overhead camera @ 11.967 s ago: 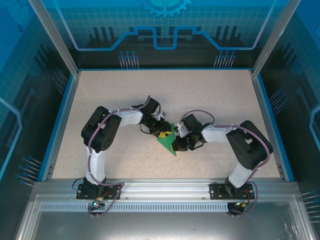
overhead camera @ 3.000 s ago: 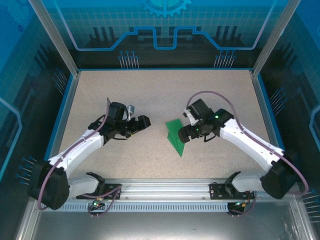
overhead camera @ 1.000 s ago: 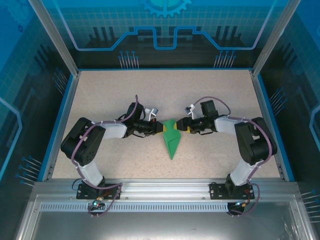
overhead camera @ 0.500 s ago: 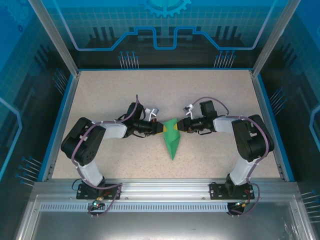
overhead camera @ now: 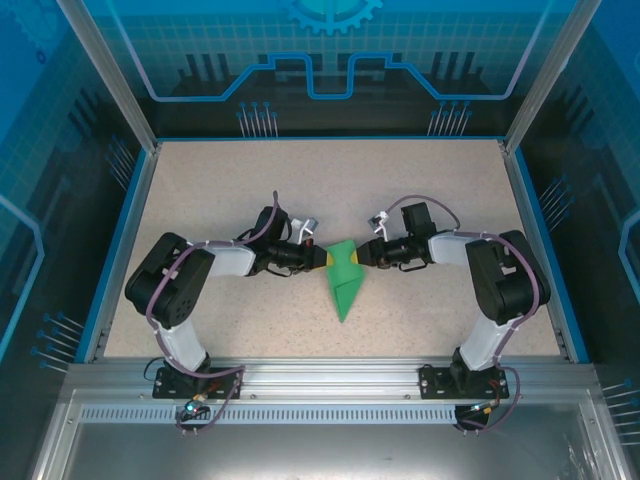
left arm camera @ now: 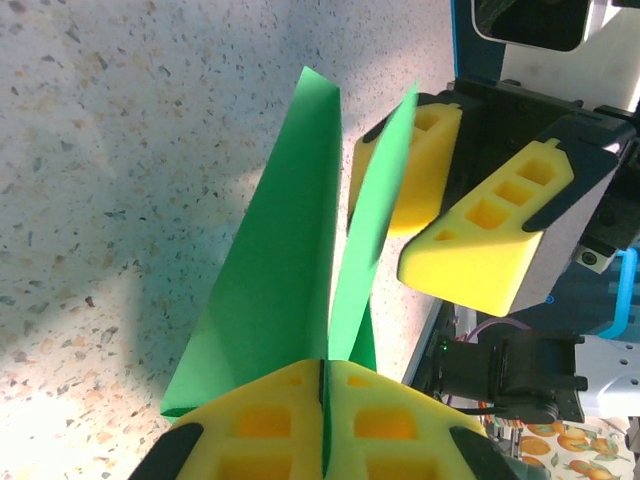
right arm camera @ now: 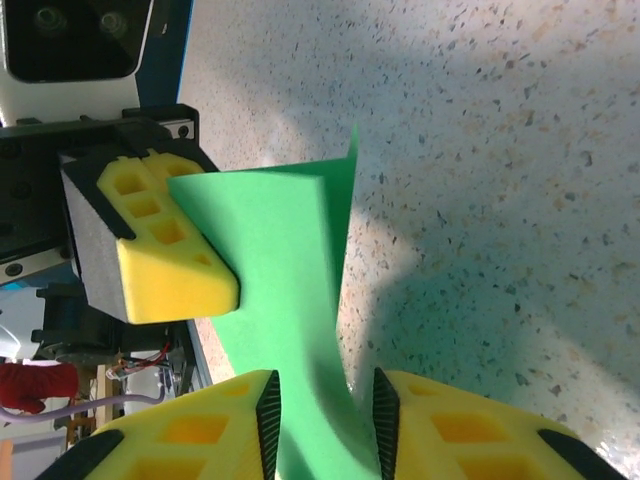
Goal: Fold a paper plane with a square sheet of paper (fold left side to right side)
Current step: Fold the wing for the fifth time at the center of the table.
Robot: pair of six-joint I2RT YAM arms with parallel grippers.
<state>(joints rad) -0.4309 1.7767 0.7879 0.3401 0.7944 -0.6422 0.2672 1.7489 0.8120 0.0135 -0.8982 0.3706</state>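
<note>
From above, the scene barely differs from half a second ago, whereas three seconds ago the arms were wide apart. Now both reach inward, elbows bent, until the left gripper (overhead camera: 322,258) and right gripper (overhead camera: 364,256) face each other across the far end of the square sheet of paper (overhead camera: 344,282). The sheet is now a narrow creased green wedge at mid-table, its tip pointing toward the bases, on the speckled beige table (overhead camera: 220,190). The left wrist camera shows the left gripper's (left arm camera: 323,385) yellow honeycombed foam fingers pressed together on the thin paper (left arm camera: 275,270), which rises in two upright flaps. The right gripper's (left arm camera: 400,235) pads are opposite, parted. In the right wrist view, the right gripper (right arm camera: 320,400) is spread, with the smooth green sheet (right arm camera: 285,270) running loosely through the gap. Beyond it, the left gripper (right arm camera: 215,275) pinches the sheet's other edge.
</note>
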